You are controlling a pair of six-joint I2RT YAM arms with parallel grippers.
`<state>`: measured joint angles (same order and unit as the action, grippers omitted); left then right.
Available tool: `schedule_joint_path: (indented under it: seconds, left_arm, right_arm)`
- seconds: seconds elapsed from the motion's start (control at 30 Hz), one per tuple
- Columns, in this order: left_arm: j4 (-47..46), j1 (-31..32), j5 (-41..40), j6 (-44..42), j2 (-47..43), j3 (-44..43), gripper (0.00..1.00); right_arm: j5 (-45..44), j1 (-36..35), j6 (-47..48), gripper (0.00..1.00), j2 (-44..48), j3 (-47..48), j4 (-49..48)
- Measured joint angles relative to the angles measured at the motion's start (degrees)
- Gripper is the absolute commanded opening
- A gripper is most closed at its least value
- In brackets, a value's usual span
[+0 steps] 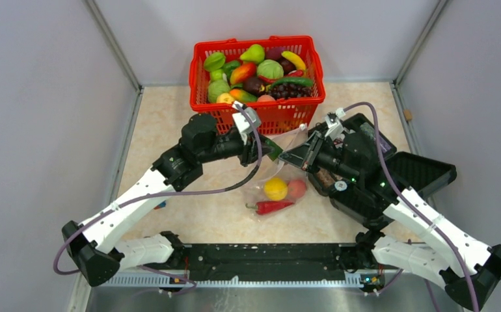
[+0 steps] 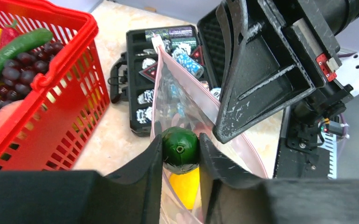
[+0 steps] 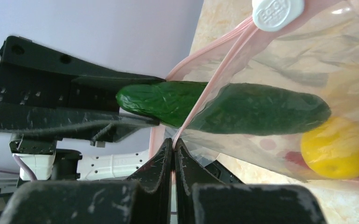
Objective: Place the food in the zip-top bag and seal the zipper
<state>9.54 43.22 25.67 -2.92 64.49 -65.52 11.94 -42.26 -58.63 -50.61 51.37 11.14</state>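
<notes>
My left gripper (image 2: 181, 139) is shut on a dark green cucumber (image 2: 181, 150), seen end-on in the left wrist view. In the right wrist view the cucumber (image 3: 224, 108) lies half inside the mouth of the zip-top bag (image 3: 308, 56). My right gripper (image 3: 174, 141) is shut on the bag's pink zipper (image 3: 201, 100) and holds that edge up. A white slider (image 3: 277, 11) sits on the strip. A yellow lemon (image 1: 275, 188), a peach (image 1: 297, 188) and a red chili (image 1: 270, 207) lie inside the bag (image 1: 280, 195).
A red lattice basket (image 1: 259, 114) with several more toy fruits and vegetables stands at the back, just behind my left gripper (image 1: 267, 148). An open black case (image 1: 423, 172) of small items lies to the right, under my right arm.
</notes>
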Motion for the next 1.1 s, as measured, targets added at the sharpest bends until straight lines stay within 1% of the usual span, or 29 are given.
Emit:
schedule_joint_path:
  seconds: [0.03,0.1,0.17,0.23,0.3,0.4,0.63,0.83,0.97,1.1]
  left_arm:
    - [0.02,0.0,0.33,0.2,0.35,0.07,0.68]
    - [0.44,0.0,0.37,0.35,0.57,0.44,0.74]
    - [1.2,0.0,-0.09,0.2,0.5,0.9,0.82]
    - [1.42,0.0,-1.42,0.22,0.22,1.55,0.86]
    - [1.75,0.0,-2.97,0.28,-0.74,2.45,0.88]
    - [2.51,0.0,-4.7,-0.02,-2.62,2.75,0.88]
    - [5.14,0.0,-5.57,-0.74,-3.67,1.9,0.91]
    - [8.26,0.0,-8.48,-1.75,-3.45,1.68,0.91]
    - [13.44,0.0,-9.53,-3.26,-1.79,0.0,0.82]
    - [16.76,0.0,-10.49,-3.85,0.42,-0.61,0.66]
  right_arm:
    - [-0.33,0.0,0.0,0.0,0.07,0.0,0.15]
    - [-0.94,0.0,0.02,0.0,0.31,0.0,0.7]
    - [-1.44,0.0,0.02,0.0,0.48,0.0,0.96]
    - [-1.86,0.0,0.02,0.0,0.57,0.0,1.25]
    - [-2.36,0.0,0.02,0.0,0.63,0.0,1.57]
    - [-2.95,0.0,-0.02,0.0,0.63,0.0,1.97]
    - [-3.52,0.0,-0.13,0.0,0.63,0.0,2.16]
    - [-3.98,0.0,-0.11,0.0,0.94,0.0,2.23]
    - [-3.78,0.0,0.11,0.0,1.09,0.0,2.14]
    - [-3.41,0.0,0.17,0.0,1.05,0.0,2.14]
